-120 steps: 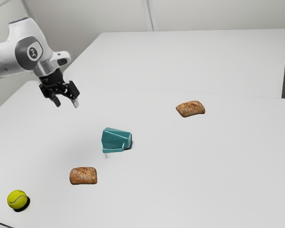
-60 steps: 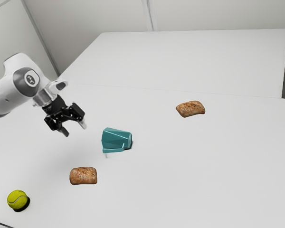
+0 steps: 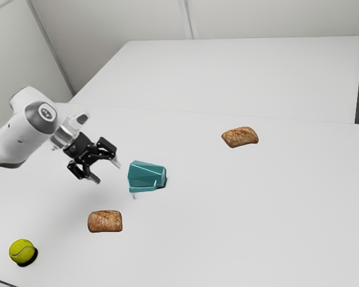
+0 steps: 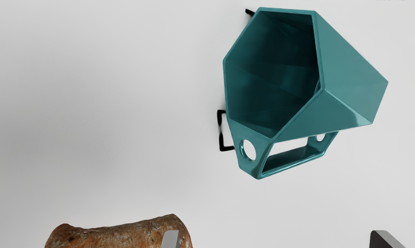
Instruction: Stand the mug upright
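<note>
My claw [image 3: 106, 171] hangs spread, holding nothing, above the table [image 3: 257, 227]. Close by, the mug [image 3: 146, 174] lies on its side, mouth toward me, handle toward the nearer bread roll [image 3: 105, 222]. Well beyond the mug sits the second bread roll [image 3: 240, 137].

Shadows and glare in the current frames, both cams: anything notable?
Exterior view: faint grey shading on the table around below the gripper; tight dark shadow at the tennis ball; thin glints on the mug. Wrist view: hard black shadow pieces beside the mug; its interior is dark, its handle carries pale highlights.
</note>
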